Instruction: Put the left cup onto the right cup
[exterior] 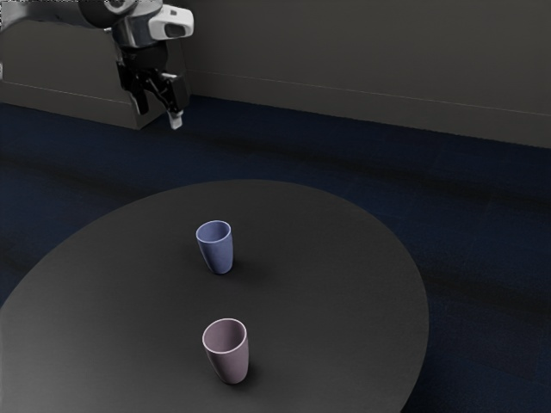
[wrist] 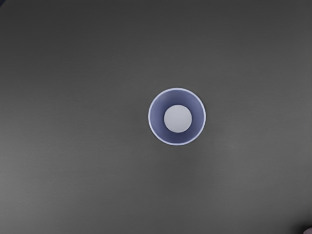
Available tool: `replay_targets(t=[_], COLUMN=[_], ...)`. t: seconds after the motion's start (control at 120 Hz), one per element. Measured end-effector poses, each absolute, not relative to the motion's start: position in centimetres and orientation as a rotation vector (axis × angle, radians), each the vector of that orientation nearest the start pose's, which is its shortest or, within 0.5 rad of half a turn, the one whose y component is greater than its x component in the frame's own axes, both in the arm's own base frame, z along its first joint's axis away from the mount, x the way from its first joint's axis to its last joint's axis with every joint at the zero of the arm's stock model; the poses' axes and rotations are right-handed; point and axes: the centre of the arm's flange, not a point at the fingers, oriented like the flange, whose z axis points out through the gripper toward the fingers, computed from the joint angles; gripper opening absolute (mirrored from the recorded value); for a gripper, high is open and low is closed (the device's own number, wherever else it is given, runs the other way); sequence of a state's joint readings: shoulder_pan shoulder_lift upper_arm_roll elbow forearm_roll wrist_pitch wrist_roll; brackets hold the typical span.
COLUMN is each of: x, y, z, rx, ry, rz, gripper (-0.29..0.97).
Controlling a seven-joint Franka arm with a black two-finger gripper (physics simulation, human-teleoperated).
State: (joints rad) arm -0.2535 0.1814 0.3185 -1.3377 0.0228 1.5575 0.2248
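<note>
Fingers (exterior: 174, 114) stand apart with nothing between them, high in the air, up and toward the exterior view's left of the blue cup (exterior: 214, 247) (wrist: 177, 117) and well clear of it. That blue cup stands upright on the round dark counter (exterior: 344, 258), mouth open upward; the wrist view looks straight down into it onto its pale bottom. Nearer the camera than the blue cup and apart from it, a mauve cup (exterior: 226, 350) stands upright on the same counter.
</note>
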Motion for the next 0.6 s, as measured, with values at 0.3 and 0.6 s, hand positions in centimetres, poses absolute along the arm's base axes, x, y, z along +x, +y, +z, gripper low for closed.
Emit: replay_targets(t=[0.3, 0.6], x=[60.8, 62.0], y=[1.2, 1.7], z=[63.2, 61.3], rx=[-3.062, -3.056], ry=[0.286, 0.273], rz=[-0.064, -0.021], gripper=[0.66, 0.66])
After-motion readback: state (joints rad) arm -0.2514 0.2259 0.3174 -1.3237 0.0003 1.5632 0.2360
